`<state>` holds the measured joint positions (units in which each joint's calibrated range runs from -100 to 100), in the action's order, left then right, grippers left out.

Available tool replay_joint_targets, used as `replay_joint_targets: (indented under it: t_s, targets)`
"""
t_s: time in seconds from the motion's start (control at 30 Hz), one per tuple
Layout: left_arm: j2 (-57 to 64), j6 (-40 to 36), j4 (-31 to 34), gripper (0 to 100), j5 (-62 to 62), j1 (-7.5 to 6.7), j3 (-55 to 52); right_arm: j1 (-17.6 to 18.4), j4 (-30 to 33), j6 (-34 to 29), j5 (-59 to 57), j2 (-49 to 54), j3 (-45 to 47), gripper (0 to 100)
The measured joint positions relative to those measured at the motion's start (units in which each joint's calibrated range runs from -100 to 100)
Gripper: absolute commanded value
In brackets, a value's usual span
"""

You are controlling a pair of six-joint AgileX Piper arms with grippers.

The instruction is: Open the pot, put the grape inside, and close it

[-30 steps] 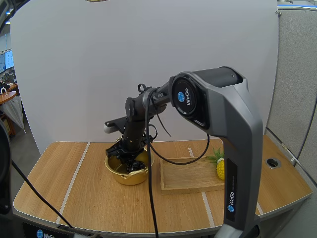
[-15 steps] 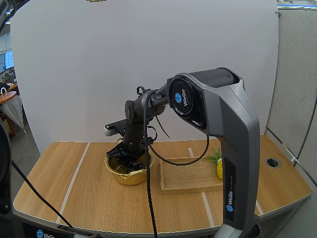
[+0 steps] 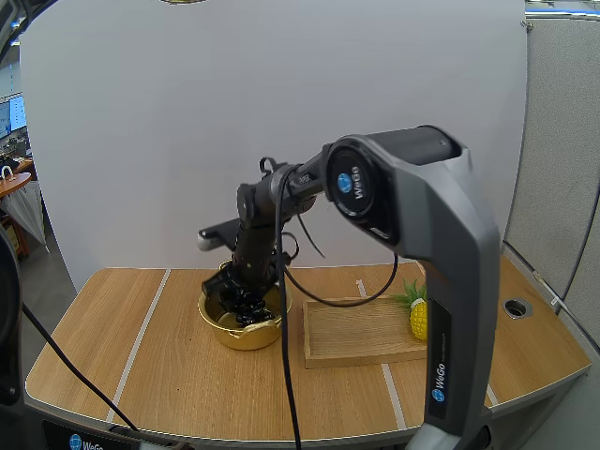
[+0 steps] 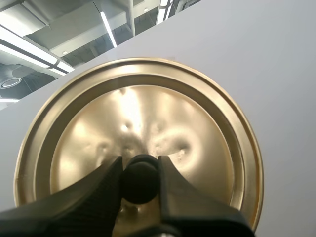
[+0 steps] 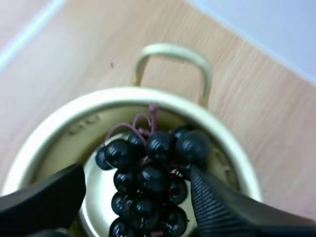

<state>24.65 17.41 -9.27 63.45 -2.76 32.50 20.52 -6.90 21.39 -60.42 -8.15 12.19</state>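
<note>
The golden pot (image 3: 246, 336) stands uncovered on the left-middle part of the desk (image 3: 141, 375), and the bunch of dark grapes (image 3: 247, 306) is already lying inside it. The right arm reaches across from the right side, and the right tool (image 3: 244, 292) hangs just over the mouth of the pot. In the right wrist view the right tool (image 5: 136, 177) is spread apart: its two black fingers (image 5: 212, 202) stand on each side of the grapes (image 5: 148, 180), and the one finger is clearly separated from the berries, so the bunch is not pinched. The grapes rest on the bottom of the pot (image 5: 163, 96) with the reddish stem pointing toward the loop handle (image 5: 170, 49) on the far rim. In the left wrist view the left tool (image 4: 140, 168) is clamped on the black knob (image 4: 140, 181) of the lid (image 4: 148, 113); its fingers (image 4: 94, 192) press the knob from both sides, and the round golden lid is turned with its top face toward the camera. To the right of the pot, near it but not touching, a wooden tray (image 3: 356, 342) lies flat on the desk, and a small yellow toy pineapple (image 3: 417, 319) stands upright at the right end of the tray.
</note>
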Motion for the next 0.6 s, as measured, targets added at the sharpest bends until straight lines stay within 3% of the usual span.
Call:
replay_joint_targets:
  t_s: [0.4, 0.6]
  targets:
    - [0.0, 0.0, 0.0, 0, 0.0, 0.0, 0.0, 0.0, 0.0, -0.77, -8.94, 14.53, 0.17, 100]
    - [0.0, 0.0, 0.0, 0, 0.0, 0.0, 0.0, 0.0, -0.48, -0.77, -10.84, 23.38, 5.19, 100]
